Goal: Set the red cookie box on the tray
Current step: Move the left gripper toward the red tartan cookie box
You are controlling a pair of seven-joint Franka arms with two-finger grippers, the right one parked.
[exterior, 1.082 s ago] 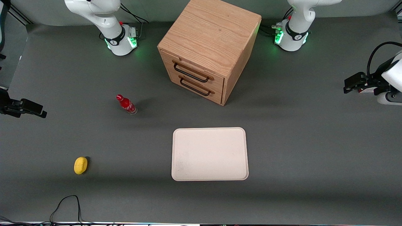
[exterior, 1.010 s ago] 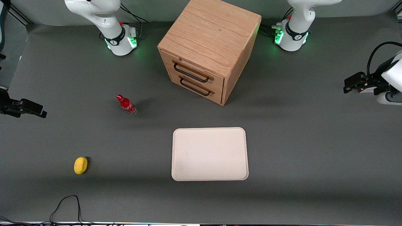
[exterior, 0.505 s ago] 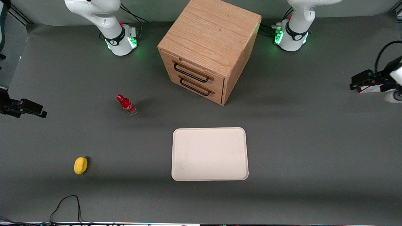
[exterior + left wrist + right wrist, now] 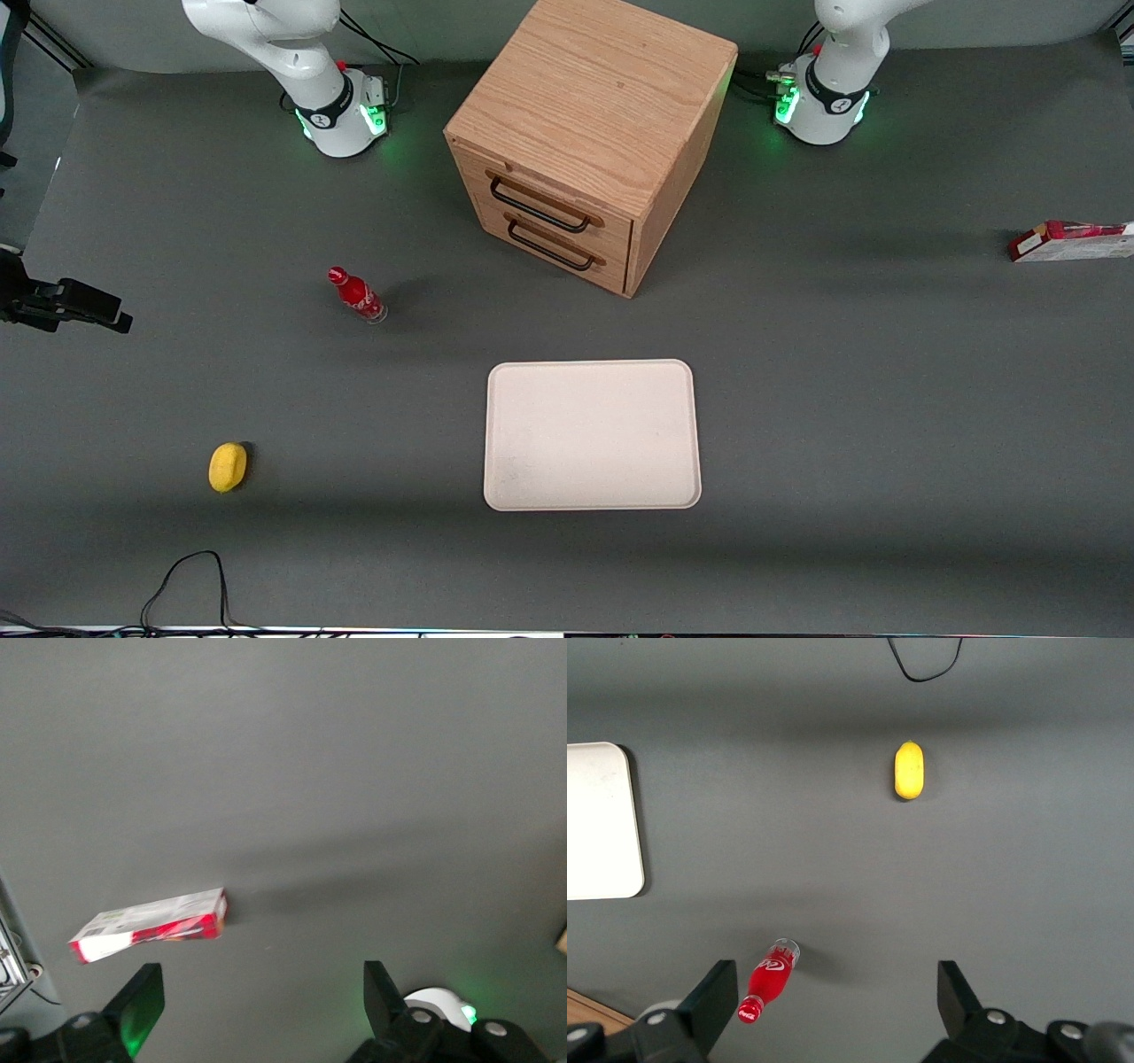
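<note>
Front view, starting at the parked arm's end of the table (image 4: 886, 399): a yellow lemon-shaped object (image 4: 229, 467) lies farthest of all from the claw, and a small red bottle (image 4: 357, 295) stands a little closer to it. Next comes the cream-white tray (image 4: 592, 434), bare, well apart from the claw, with the wooden drawer cabinet (image 4: 589, 142) farther from the camera than the tray, both drawers closed. Last, at the working arm's end, the red cookie box (image 4: 1072, 241) lies flat on the table at the picture's edge, well apart from the tray.

Left wrist view shows the claw (image 4: 261, 1010) hanging above the bare table surface at that same end. Its two fingers (image 4: 142, 1001) are spread wide, released, gripping nothing. The red cookie box (image 4: 151, 926) lies on the table below, near one finger but not between the two and not touching either.
</note>
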